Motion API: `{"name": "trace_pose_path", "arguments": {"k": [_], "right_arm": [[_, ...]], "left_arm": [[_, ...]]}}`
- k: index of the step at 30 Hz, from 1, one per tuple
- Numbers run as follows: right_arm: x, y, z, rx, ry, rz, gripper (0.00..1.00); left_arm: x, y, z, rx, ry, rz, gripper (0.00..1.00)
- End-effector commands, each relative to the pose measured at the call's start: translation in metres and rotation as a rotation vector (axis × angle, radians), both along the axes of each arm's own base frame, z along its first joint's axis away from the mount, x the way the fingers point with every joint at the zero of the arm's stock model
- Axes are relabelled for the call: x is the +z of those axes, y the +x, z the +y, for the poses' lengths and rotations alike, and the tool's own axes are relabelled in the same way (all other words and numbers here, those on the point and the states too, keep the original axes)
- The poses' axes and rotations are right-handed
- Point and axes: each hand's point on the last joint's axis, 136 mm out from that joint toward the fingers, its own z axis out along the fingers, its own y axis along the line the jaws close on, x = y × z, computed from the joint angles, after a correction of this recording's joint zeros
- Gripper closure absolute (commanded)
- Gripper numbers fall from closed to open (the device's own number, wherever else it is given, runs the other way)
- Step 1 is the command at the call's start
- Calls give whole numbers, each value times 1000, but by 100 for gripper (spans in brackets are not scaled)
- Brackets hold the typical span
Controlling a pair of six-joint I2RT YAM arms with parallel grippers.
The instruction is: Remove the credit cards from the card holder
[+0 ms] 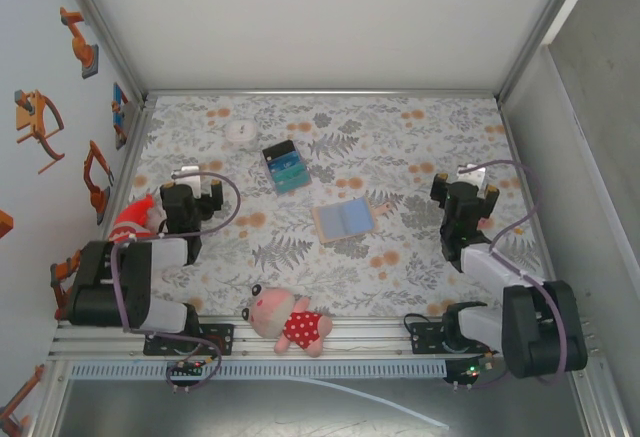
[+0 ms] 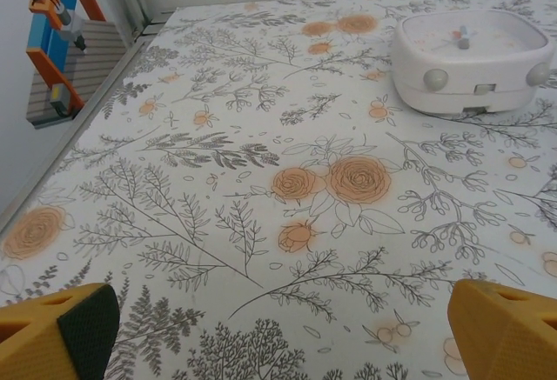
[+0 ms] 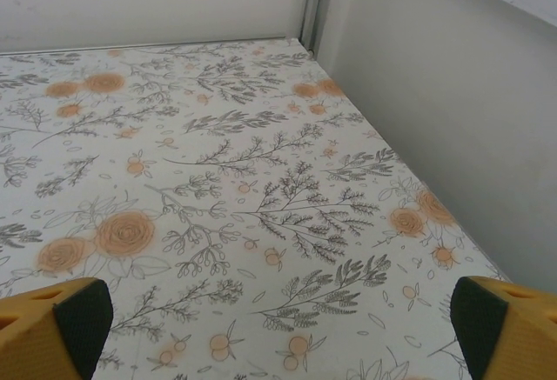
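Spreading across the table, a matte cloth (image 1: pixel 420 257) printed with grey ferns and orange roses; plain white walls (image 1: pixel 300 17) and aluminium rails (image 1: pixel 370 342) around. Lying flat and open mid-frame in the top view, the card holder (image 1: pixel 343 219), rectangular, blue-grey faces up. Spread wide over bare cloth, gripping nothing: left gripper (image 1: pixel 198 177), right gripper (image 1: pixel 473 177), yellow wedge fingers (image 2: pixel 52 336) dark-padded.

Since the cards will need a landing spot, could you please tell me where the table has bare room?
Most open: the far right corner, between the striped block, the right gripper and the back wall. Also bare: the strip between the card holder and the plush pig. Crowded: far left, where the white device and striped block sit near the left gripper.
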Motion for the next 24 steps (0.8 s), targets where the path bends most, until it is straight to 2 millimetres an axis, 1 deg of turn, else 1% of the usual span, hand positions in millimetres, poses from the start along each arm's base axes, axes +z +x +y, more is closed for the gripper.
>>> {"name": "trace_pose_path", "arguments": {"k": [1, 3, 5, 6, 7, 10, 12, 14, 20, 24], "right_arm": [[7, 12, -1, 37, 7, -67, 1], [2, 16, -3, 52, 13, -62, 1], [-5, 20, -4, 75, 40, -60, 1], [-10, 21, -7, 79, 60, -55, 1], [-17, 22, -9, 82, 79, -48, 1], [-34, 27, -12, 93, 120, -50, 1], [-47, 33, -9, 121, 131, -34, 1], [-52, 39, 0, 175, 140, 12, 1], [-51, 41, 1, 186, 131, 9, 1], [-52, 42, 5, 213, 133, 16, 0]], "left_arm": [[5, 12, -3, -12, -42, -105, 3], [-3, 13, -1, -5, -69, -3, 3], [-4, 22, 1, -34, -128, 7, 3], [-6, 21, 7, -37, -176, 28, 3], [-4, 20, 8, -40, -184, 24, 3], [-6, 20, 7, -39, -175, 31, 3], [-4, 22, 5, -40, -159, 21, 3], [-5, 21, 5, -36, -155, 31, 3], [-5, 21, 5, -35, -152, 29, 3], [-5, 22, 5, -31, -143, 28, 3]]}}
